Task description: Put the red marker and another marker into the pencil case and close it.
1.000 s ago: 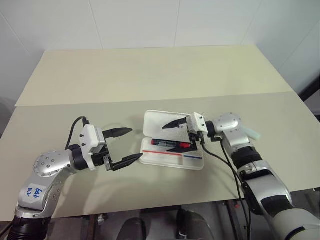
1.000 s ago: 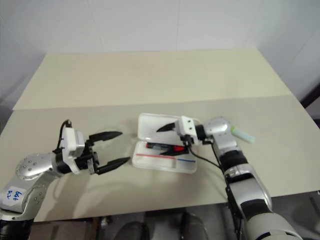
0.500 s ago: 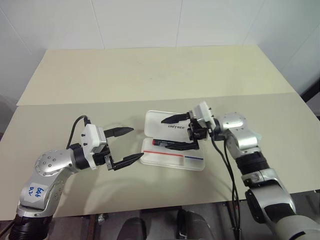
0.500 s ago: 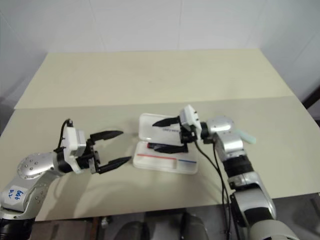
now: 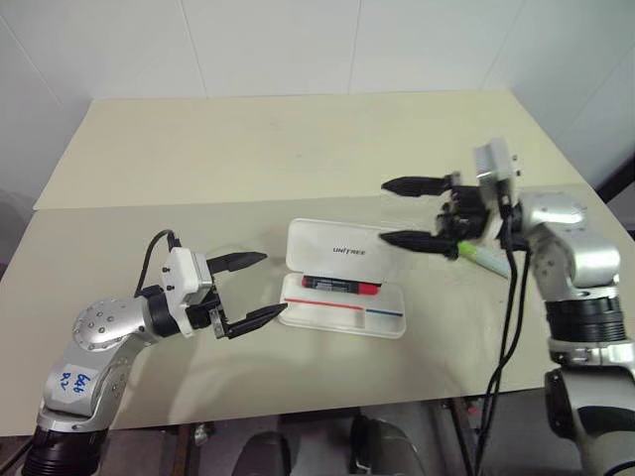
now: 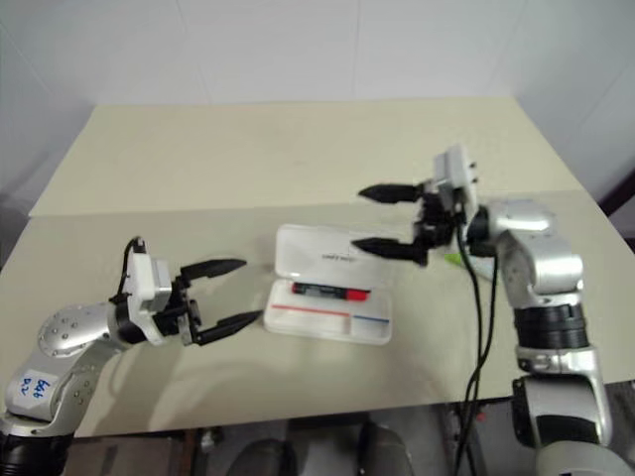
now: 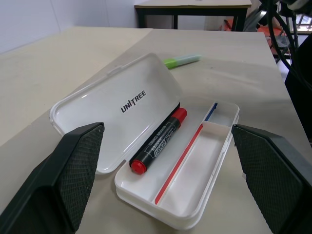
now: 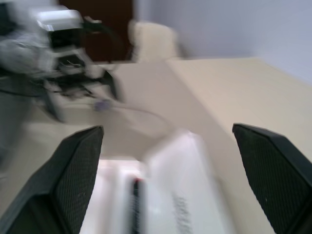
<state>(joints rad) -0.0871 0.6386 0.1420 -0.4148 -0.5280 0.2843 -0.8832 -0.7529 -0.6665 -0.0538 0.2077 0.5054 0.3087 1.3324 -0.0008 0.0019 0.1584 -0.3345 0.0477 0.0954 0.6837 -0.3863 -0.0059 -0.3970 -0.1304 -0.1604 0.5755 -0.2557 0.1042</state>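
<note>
Here I see the flat white hard-plastic pencil case [image 5: 342, 288] lying open at the centre of the beige table [image 5: 298, 149], lid raised toward twelve o'clock. The slim red marker with its black middle [image 5: 340, 286] lies inside the tray along the hinge. The short lime-green-capped marker [image 5: 479, 255] rests on the table at three o'clock of the case, well apart. My left tool [image 5: 252, 289], fingers apart and empty, hovers at nine o'clock. My right tool [image 5: 412, 212], fingers apart and empty, hangs above the green marker.
</note>
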